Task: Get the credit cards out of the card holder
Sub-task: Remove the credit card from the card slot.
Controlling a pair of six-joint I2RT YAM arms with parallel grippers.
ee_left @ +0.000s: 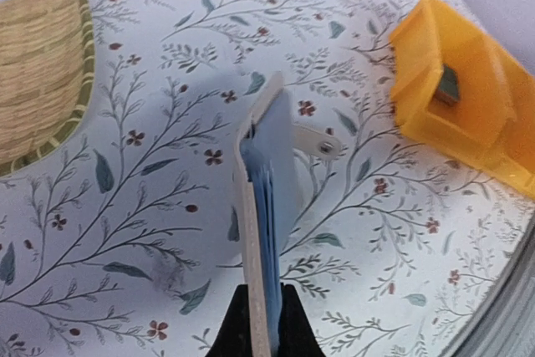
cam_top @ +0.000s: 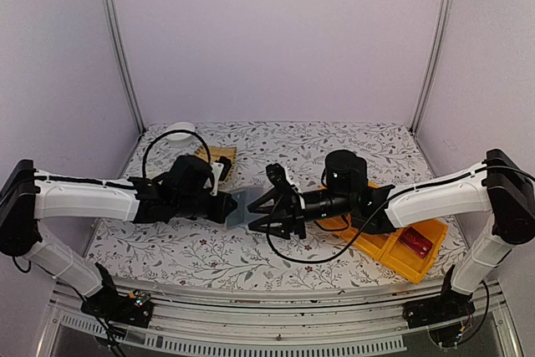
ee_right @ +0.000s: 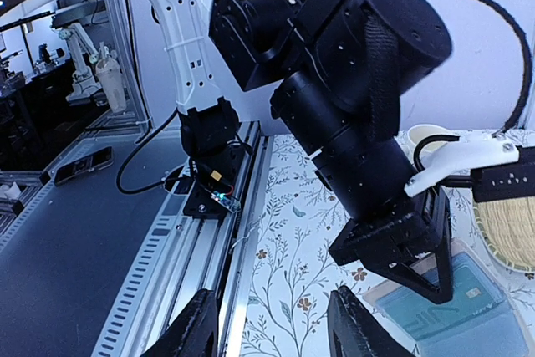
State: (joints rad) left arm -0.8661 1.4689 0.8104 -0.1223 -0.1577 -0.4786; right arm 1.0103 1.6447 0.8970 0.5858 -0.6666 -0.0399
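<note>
I am clamping the card holder (ee_left: 266,206) in my left gripper (ee_left: 263,328), whose jaws are pinched tight on its near end, and I am holding it off the table so that it is sticking straight out ahead of those fingertips, long axis in line with them, thin edge up, snap tab hanging off to one side. My right gripper (cam_top: 266,211) is facing it from the opposite side with its jaws standing part open and gripping nothing. Seen from the right wrist, the holder is lying ahead of those jaws but off beyond the outer finger, not between the two, and it is showing its grey-blue inner face with a teal card (ee_right: 443,311) sitting in the pocket. The right arm is the nearer free one, so I am judging the pull to be its job: the coming move is turning on bringing the open jaws sideways until the card's exposed edge is lying between them, then drawing along the holder's long axis, away from the left jaws. From these views I am unable to tell whether a second card is in there
</note>
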